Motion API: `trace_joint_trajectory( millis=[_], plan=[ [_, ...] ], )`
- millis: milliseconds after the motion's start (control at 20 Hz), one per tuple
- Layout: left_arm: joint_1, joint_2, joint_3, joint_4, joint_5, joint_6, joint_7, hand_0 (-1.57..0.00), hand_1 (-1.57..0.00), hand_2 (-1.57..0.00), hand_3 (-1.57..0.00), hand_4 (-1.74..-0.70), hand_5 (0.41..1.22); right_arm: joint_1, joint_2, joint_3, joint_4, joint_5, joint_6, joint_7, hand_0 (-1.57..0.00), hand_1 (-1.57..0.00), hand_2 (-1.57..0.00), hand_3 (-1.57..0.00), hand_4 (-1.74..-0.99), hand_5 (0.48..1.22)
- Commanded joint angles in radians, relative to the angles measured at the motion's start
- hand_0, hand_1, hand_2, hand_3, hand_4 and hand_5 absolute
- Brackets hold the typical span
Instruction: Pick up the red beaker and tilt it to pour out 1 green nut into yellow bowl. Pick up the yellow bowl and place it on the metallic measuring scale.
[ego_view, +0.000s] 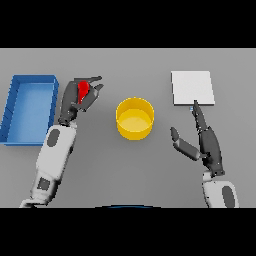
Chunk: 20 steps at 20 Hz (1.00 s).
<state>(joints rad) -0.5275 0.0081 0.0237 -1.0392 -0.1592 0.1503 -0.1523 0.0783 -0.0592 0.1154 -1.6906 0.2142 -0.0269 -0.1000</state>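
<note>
Red beaker (83, 90) clasped in left hand (75, 102), one yellow bowl (135, 118), one scale (193, 88), right hand (206, 145) released

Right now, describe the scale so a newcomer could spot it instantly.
Start at the yellow bowl in the middle of the grey table and look toward the robot's right, at the far side. The scale lies there, just beyond the fingertips of the open right hand. It is the only flat, pale square slab; the blue tray opposite has raised walls.
</note>
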Motion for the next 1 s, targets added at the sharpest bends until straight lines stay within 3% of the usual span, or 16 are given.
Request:
trace_joint_trajectory(
  millis=[0, 250, 350, 500, 700, 950],
  plan=[
    [-0.003, 0.005, -0.021, -0.025, -0.019, 0.01, 0.02, -1.55, -1.55, -1.55, -1.55, -1.72, 1.097, 0.002, 0.001, 0.002, 0.005, 0.008, -0.004, -0.006, 0.0, 0.0, 0.0, 0.0, -1.25, 0.672],
    [-0.046, 0.113, -0.194, -0.092, -0.178, -0.057, 0.16, -1.56, -1.56, -1.56, -1.56, -1.73, 1.121, 0.004, 0.004, 0.018, -0.004, 0.051, -0.027, -0.001, 0.0, 0.0, 0.0, 0.0, -1.243, 0.691],
    [-0.051, 0.141, -0.227, -0.1, -0.2, -0.081, 0.175, -1.56, -1.56, -1.56, -1.56, -1.73, 1.117, 0.014, -0.001, 0.021, -0.031, 0.045, -0.019, -0.007, 0.0, 0.0, 0.0, 0.0, -1.243, 0.696],
    [-0.045, 0.172, -0.253, -0.119, -0.205, -0.102, 0.179, -1.56, -1.56, -1.56, -1.56, -1.73, 1.113, 0.014, -0.001, 0.021, -0.034, 0.044, -0.016, 0.032, 0.0, 0.0, 0.0, 0.0, -1.243, 0.71],
    [-0.132, 0.239, -0.389, -0.08, -0.368, -0.118, 0.216, -1.57, -1.57, -1.57, -1.57, -1.74, 1.123, 0.019, -0.007, 0.021, -0.034, 0.039, -0.007, 0.007, 0.0, 0.0, 0.0, 0.0, -1.26, 0.719],
    [-0.259, 0.298, -0.567, -0.002, -0.559, -0.166, 0.208, -1.57, -1.57, -1.57, -1.57, -1.74, 1.177, 0.024, 0.002, 0.024, -0.03, 0.033, -0.004, 0.012, 0.0, 0.0, 0.0, 0.0, -1.268, 0.722]
  ],
)
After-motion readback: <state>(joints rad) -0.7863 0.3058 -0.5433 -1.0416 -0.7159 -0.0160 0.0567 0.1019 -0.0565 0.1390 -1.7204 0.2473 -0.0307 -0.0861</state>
